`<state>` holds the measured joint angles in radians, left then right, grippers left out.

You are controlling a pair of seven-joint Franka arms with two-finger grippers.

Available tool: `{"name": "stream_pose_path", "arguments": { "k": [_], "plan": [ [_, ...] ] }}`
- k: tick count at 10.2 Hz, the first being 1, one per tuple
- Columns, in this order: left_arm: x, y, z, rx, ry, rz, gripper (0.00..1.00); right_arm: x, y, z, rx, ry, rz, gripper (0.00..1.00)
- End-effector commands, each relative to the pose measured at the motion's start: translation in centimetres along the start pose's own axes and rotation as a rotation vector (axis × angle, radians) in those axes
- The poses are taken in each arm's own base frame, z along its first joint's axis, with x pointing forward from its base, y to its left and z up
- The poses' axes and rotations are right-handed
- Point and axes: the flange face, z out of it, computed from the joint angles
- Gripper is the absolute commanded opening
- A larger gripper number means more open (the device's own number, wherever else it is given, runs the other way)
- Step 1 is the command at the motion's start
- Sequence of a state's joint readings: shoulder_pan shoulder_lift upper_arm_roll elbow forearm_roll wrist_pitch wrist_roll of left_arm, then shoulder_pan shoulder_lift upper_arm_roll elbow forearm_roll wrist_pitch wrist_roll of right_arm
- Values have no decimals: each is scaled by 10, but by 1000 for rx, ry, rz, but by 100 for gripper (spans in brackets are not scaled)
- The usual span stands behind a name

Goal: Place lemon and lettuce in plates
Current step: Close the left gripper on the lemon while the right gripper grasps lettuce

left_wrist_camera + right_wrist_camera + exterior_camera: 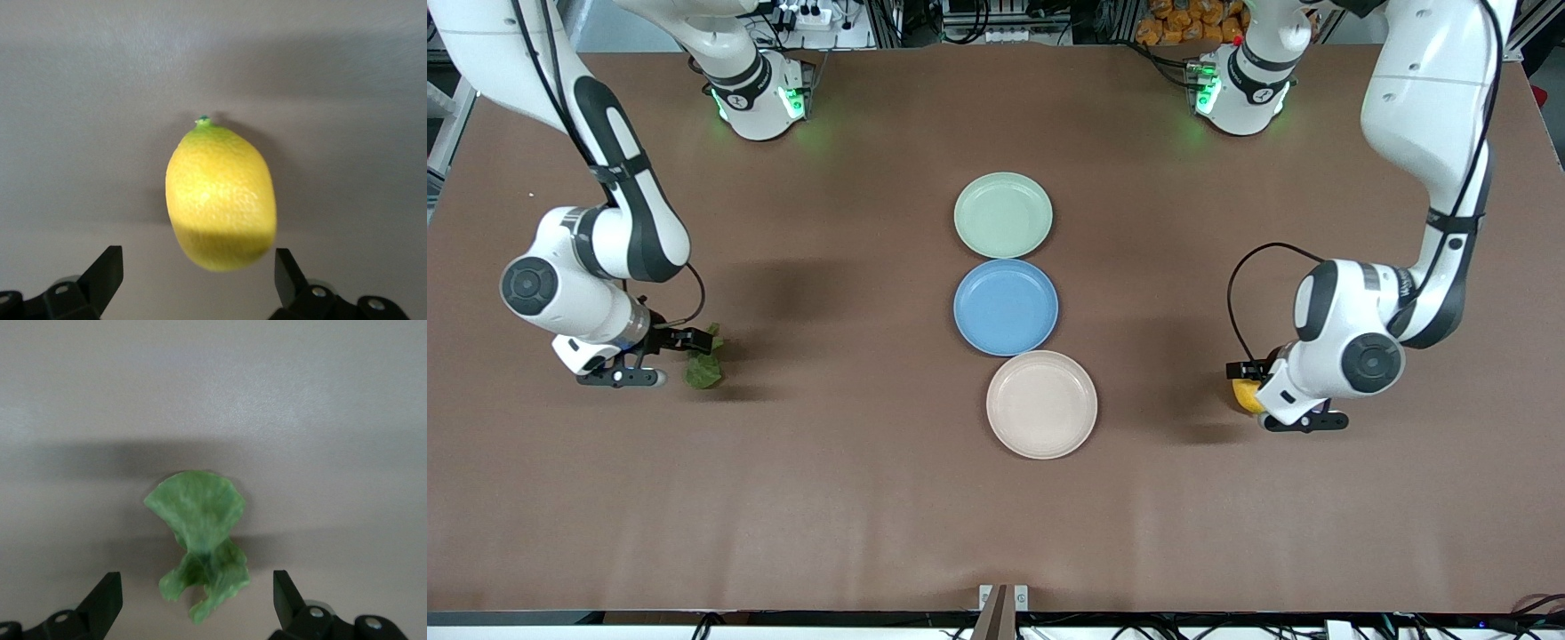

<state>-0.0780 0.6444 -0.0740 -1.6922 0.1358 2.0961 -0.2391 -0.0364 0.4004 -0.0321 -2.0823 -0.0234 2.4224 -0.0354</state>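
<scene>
Now lower both open grippers squarely: left gripper (199, 280) fingers straddling lemon (221, 197), right gripper (197, 600) fingers around lettuce (198, 540); both lying on worktop (854, 498), three and nine o'clock of plates (1041, 404).

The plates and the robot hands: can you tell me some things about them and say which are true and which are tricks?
1. Three plates lie in a row: the green plate, the blue plate and the cream plate. True.
2. The lemon is already on a plate. False: it lies on the table, toward the left arm's end.
3. The left gripper is open above the lemon. True.
4. The right gripper squeezes the lettuce. False: its fingers stand open, apart from the leaf.
5. The cream plate is nearest the front camera. True.
6. The blue plate holds food. False: it holds nothing.
</scene>
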Motion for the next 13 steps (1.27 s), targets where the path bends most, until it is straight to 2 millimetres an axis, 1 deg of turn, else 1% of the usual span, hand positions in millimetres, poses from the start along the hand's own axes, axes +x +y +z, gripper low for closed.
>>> {"name": "stream_pose_path", "arguments": {
  "k": [1, 2, 4, 5, 6, 7, 8, 9, 10, 12, 13],
  "plan": [
    [10, 5, 12, 46, 15, -9, 100, 1, -3, 17, -2, 8, -22, 100],
    [12, 4, 12, 40, 29, -11, 100, -1, -3, 29, -2, 11, -22, 100],
    [14, 4, 13, 36, 31, -16, 100, -13, -4, 57, -2, 48, -22, 100],
    [18, 5, 6, 34, 46, -14, 100, -14, -4, 62, -2, 45, -22, 100],
    [19, 5, 9, 32, 43, -15, 100, -14, -5, 64, -2, 48, -21, 100],
    [19, 4, 9, 32, 42, -15, 100, -12, -6, 63, -2, 51, -22, 89],
    [19, 3, 9, 32, 44, -16, 100, -10, -9, 61, -2, 50, -28, 59],
    [21, 3, 8, 28, 59, -14, 100, -9, -12, 60, -2, 51, -30, 42],
    [22, 5, 12, 26, 63, -11, 100, -9, -12, 60, -2, 51, -28, 27],
    [24, 6, 16, 21, 76, -4, 100, -8, -11, 59, 0, 55, -7, 6],
    [25, 7, 15, 19, 85, 3, 100, -5, -12, 55, 1, 62, -1, 0]
  ]
}}
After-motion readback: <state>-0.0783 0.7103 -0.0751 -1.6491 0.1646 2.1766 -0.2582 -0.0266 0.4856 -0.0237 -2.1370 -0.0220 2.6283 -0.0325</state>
